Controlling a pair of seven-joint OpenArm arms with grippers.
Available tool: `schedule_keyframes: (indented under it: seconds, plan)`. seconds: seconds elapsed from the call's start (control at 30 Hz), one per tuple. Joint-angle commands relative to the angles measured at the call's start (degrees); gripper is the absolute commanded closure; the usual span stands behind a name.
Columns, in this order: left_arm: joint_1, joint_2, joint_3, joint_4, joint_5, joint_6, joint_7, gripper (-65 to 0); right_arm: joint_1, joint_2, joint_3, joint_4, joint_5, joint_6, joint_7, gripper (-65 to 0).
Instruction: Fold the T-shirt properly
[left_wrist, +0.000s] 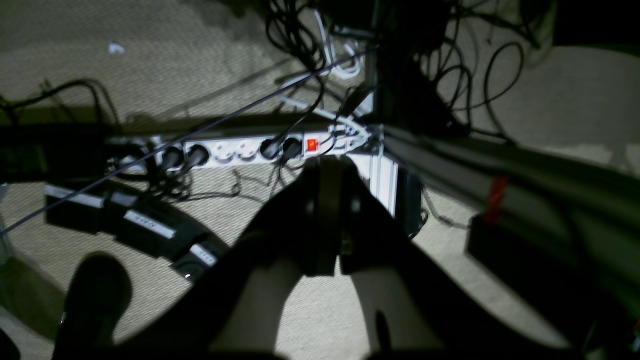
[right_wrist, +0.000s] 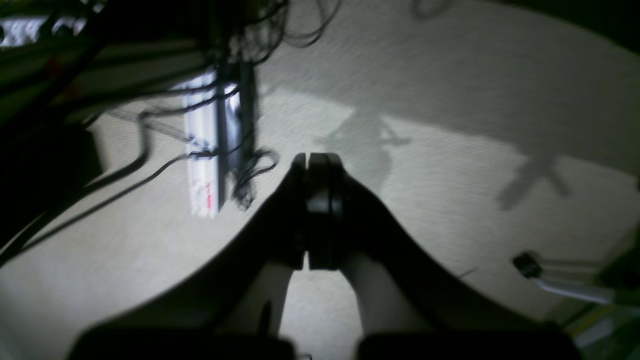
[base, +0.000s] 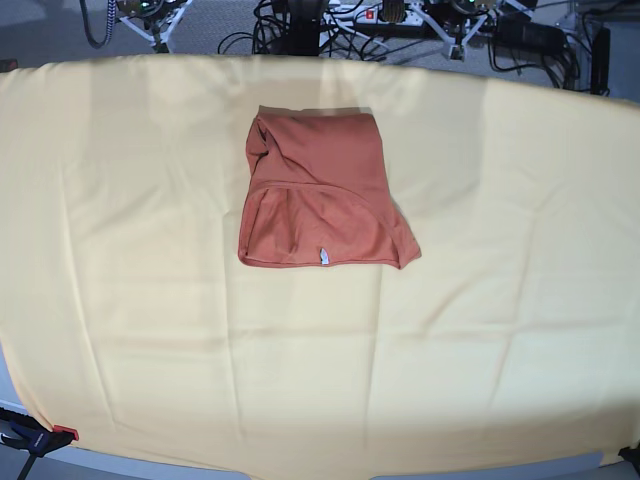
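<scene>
You had the T-shirt lying in the upper middle of the base view, on the pale yellow cloth that covered the worktop. It was already gathered into a compact, roughly rectangular bundle, sleeves tucked in, with the small white tag showing at its lower edge. By my reading the fold was largely done; its lower right corner flared out and creases ran across the upper left, so a tidying pass may have been all that remained. Your left tool and right tool were both clenched on nothing, hanging over the carpeted floor and a power strip, away from the shirt.
</scene>
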Motion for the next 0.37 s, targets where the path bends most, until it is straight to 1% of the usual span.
schedule_keyframes:
  seconds: [0.0,0.1,0.2,0.27,0.33]
  plan:
    - [0.15,0.11,0.04,0.31,-0.26,0.74,-1.01,0.0,-0.2,0.04,0.13,0.33,-0.55,-0.44,0.42,0.0]
    - [0.24,1.44,0.07,0.28,-0.28,1.62,-0.63,0.0,-0.17,-1.33,0.13,0.33,-0.66,-0.7,0.46,0.0]
    - [1.09,2.49,0.07,0.26,-0.24,1.51,1.84,0.0,-0.17,-2.43,0.13,0.33,-0.66,-0.96,0.46,0.0]
    - [1.9,3.08,0.07,0.26,-0.26,1.36,1.77,0.0,-0.15,-2.86,0.13,0.33,-0.63,-0.52,0.92,0.0]
    - [2.25,3.76,0.04,0.26,-0.26,1.66,1.29,0.0,-0.13,-2.91,0.13,0.33,-0.61,0.79,1.9,0.0]
